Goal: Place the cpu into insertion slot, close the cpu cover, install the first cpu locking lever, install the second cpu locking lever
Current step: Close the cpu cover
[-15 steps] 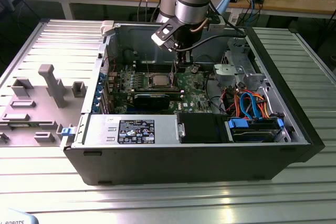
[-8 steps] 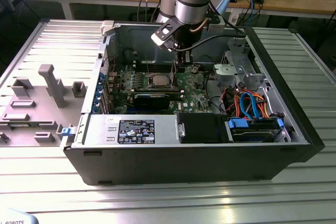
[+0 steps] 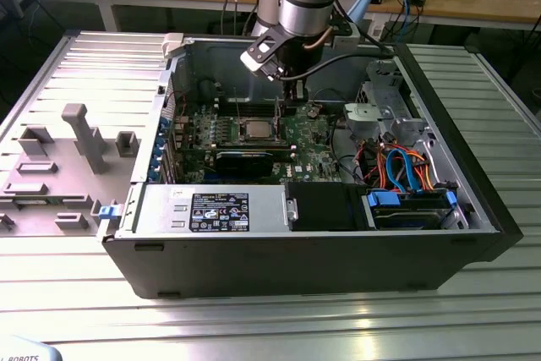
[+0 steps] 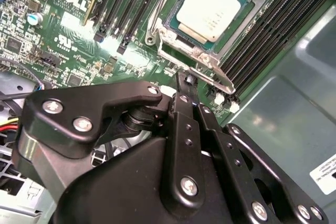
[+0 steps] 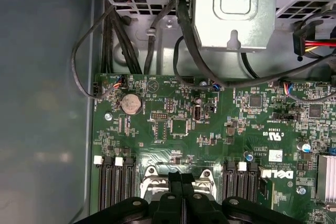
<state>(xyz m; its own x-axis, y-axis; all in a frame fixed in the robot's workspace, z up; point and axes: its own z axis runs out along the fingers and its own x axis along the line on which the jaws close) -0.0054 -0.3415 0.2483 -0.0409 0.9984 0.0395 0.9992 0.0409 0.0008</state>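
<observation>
Hanging over the open computer case (image 3: pixel 296 255) from the arm, the gripper (image 4: pixel 186 80) has its two black fingers pressed tight together with nothing between them, tips just beside the near edge of the cpu cover (image 4: pixel 202 59). The cpu (image 4: pixel 210 4) sits in the insertion slot (image 4: pixel 152 38), its dull silver top showing beside the cover's open silvery frame. Green motherboard (image 5: pixel 178 103) surrounds it, with rows of long black memory slots (image 4: pixel 273 30) on either side.

Dull silvery metal cpu (image 4: pixel 210 6)
</observation>
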